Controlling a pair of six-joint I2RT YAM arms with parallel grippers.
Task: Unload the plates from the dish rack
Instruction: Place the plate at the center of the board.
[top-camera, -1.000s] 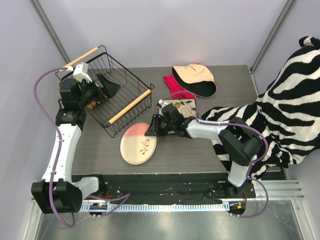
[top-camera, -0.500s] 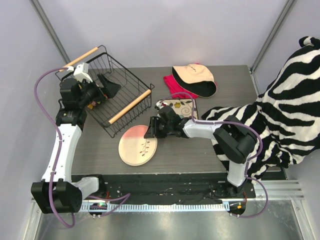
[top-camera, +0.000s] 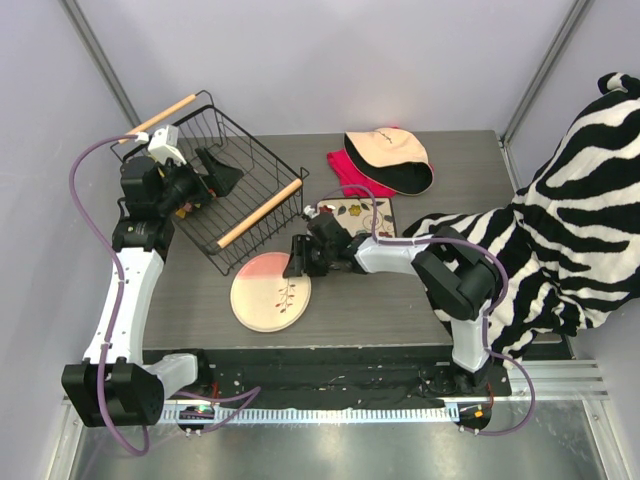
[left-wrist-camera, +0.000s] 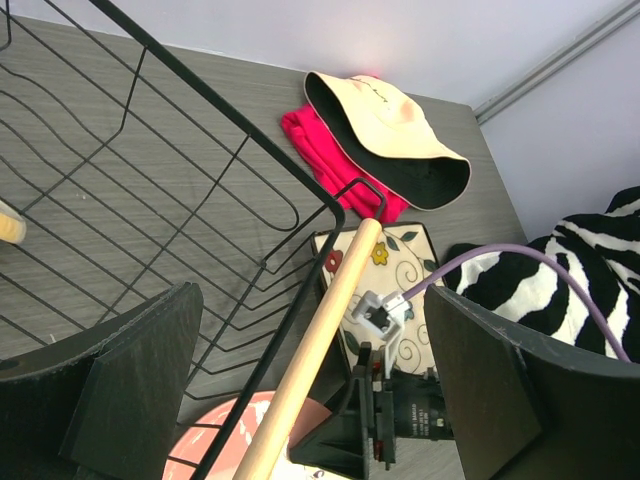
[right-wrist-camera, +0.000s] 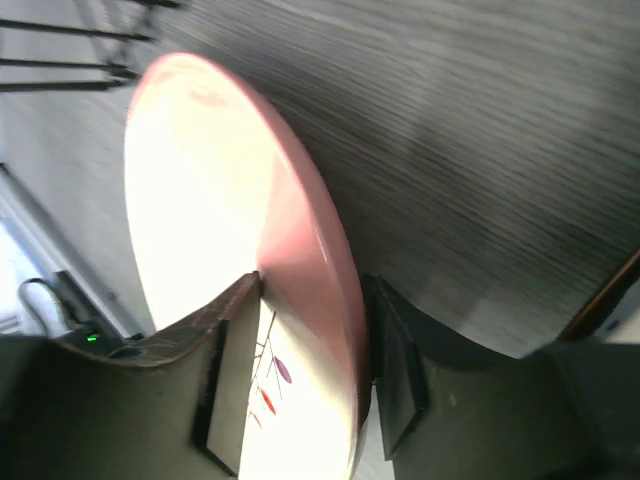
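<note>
On the table (top-camera: 400, 300) we count 2 plates. 1 is a round pink plate (top-camera: 268, 293), lying just in front of the dish rack (left-wrist-camera: 232, 120). The other is a square flowered plate (top-camera: 365, 214), to the right of the rack and partly under the right arm.

The right pincer (top-camera: 296, 260) straddles the pink plate's far rim. Its 2 fingers (right-wrist-camera: 235, 390) sit close on either face, but we cannot tell whether they press it.

The left pincer (top-camera: 218, 170) hangs above the rack with its jaws spread wide and nothing between them.

The black wire rack carries 2 wooden handles (top-camera: 262, 212).

Behind the square plate lie 1 cream-and-black cap (top-camera: 385, 150) and 1 red cloth (top-camera: 345, 168), the cap overlapping the cloth. 1 zebra-striped cloth (top-camera: 580, 220) drapes over the table's right edge.
</note>
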